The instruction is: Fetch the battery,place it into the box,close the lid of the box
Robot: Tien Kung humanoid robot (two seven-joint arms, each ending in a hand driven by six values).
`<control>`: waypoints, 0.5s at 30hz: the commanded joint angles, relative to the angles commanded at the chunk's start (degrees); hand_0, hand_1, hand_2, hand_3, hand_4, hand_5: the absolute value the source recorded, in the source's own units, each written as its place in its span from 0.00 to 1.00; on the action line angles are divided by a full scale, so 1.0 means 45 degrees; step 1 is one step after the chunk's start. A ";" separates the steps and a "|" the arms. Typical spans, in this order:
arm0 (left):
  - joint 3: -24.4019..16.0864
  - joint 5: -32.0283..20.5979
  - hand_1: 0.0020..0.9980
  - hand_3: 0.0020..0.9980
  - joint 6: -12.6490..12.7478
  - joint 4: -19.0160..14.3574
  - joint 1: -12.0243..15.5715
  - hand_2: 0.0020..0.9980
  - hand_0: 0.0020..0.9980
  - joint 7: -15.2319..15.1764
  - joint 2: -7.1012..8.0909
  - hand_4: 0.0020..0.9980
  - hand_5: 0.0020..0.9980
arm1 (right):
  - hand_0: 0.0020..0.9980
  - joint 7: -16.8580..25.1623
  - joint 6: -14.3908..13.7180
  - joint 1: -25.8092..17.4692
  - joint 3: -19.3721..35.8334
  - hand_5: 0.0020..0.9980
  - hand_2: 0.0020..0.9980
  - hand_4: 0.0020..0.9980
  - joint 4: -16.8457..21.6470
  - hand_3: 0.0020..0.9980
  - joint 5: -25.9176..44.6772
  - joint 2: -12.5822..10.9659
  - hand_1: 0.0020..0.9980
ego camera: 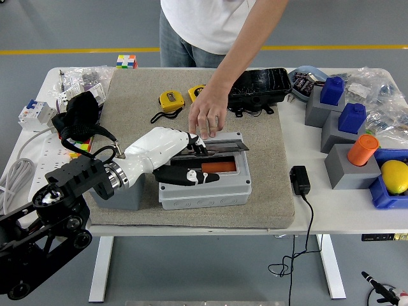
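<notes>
Lying across the near-left part of the grey box (204,189), the robot's left hand (191,159) has its dark fingers (199,145) curled down onto the near edge of the smoky transparent lid (220,148), which sits tilted low over the opening, not yet flat; the placing looks meant to press the lid down toward its seat. Item, battery (220,169): orange block, inside the box's recess toward the right, visible below the lid's edge, so the fetching and placing appear done and only the closing remains. Item, person's hand (207,113): reaches in from the far side, fingers spread and pointing down, fingertips at or just above the far part of the lid, probably steadying or guiding it; actual contact cannot be told. Item, grey mat (268,191): under the box, likely there to stop it sliding under the push. Item, grey block (121,194): just left of the box, partly hidden by the robot's forearm. Item, yellow tape measure (169,99): far-left on the mat, well apart from the box. Item, black case (258,88): on the far side, behind the person's forearm. Right arm: barely visible, at the bottom-right corner of the view, idle.
</notes>
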 joint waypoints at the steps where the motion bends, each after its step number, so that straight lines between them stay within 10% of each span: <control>1: 0.0221 -0.0035 0.65 0.66 -0.0007 -0.0008 0.0004 0.66 0.52 -0.0012 0.0094 1.00 1.00 | 0.87 0.0003 -0.0005 0.0006 0.0007 1.00 0.77 1.00 0.0000 0.85 0.0006 -0.0004 0.79; 15: 0.0870 0.0008 0.65 0.67 0.0213 -0.0037 0.0046 0.66 0.52 -0.0246 0.0106 1.00 1.00 | 0.87 -0.0002 -0.0004 0.0016 0.0033 1.00 0.77 1.00 0.0000 0.85 -0.0017 -0.0029 0.79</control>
